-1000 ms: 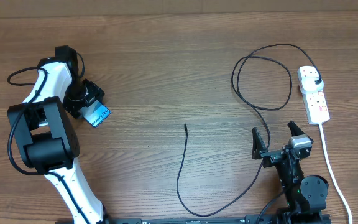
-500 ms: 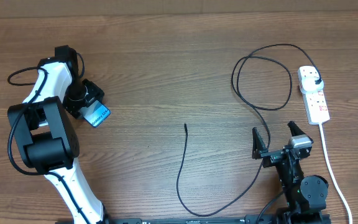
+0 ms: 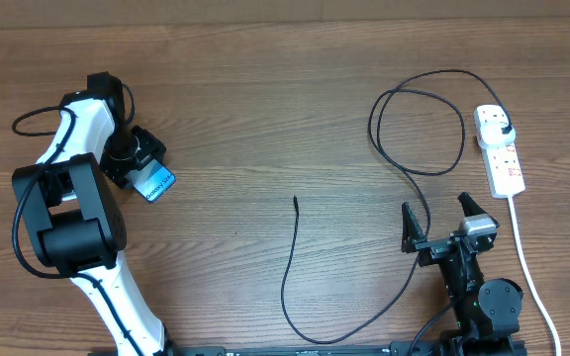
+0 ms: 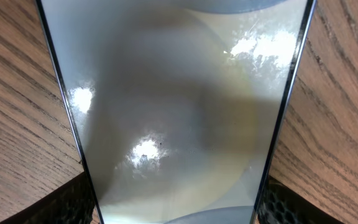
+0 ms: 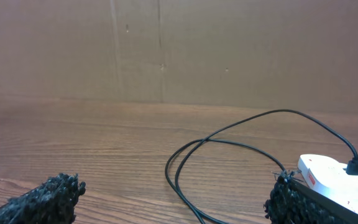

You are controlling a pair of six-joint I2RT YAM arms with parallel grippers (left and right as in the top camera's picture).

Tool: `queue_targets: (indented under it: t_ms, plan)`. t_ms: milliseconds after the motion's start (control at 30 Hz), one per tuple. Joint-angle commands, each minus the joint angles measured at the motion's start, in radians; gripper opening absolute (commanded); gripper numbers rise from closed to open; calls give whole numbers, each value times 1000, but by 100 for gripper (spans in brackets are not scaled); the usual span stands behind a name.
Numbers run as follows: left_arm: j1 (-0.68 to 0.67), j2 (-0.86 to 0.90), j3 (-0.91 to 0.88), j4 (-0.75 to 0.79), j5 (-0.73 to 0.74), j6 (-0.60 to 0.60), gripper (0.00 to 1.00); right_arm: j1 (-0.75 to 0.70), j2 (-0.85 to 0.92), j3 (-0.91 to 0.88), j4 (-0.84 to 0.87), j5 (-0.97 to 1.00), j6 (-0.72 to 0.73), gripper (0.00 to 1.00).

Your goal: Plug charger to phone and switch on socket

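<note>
Spanning everything, wooden table [image 3: 265, 119] meets cardboard wall [image 5: 166, 50]. The left gripper [image 3: 142, 166] clasps the phone [image 3: 154, 184]; the right gripper [image 3: 438, 220] gapes empty beside the charger [image 3: 297, 220] and socket [image 3: 504, 163].

Top-down overhead; left wrist tight over phone [image 4: 179, 112]; right low.

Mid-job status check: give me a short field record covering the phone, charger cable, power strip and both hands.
phone: slim blue-white-screen smartphone, under left hand
left hand: fingers flank the phone's long edges; grip unclear
charger: thin black cable; connector tip lying free, apart from phone; far end plugged into strip
socket: white rectangular power strip; switch state unreadable
right hand: open, empty, beside the cable
</note>
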Motion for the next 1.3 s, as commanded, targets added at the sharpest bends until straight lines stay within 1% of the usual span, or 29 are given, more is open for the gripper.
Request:
queue_targets:
  t_ms: [0,367,733,967,1267]
  plan:
    - [7,20,-24,-11,-11,-6,27,5,-10,-11,5,-2,-4,100]
    - [7,20,-24,-10,-15,-6,4,5,-10,-11,5,-2,-4,100]
    - [7,20,-24,-10,-14,-2,4,5,-10,-11,5,-2,-4,100]
    - [6,20,-18,-12,18,-2,4,5,-10,-11,5,-2,-4,100]
    - [6,20,47,-79,18,-2,4,5,-10,-11,5,-2,-4,100]
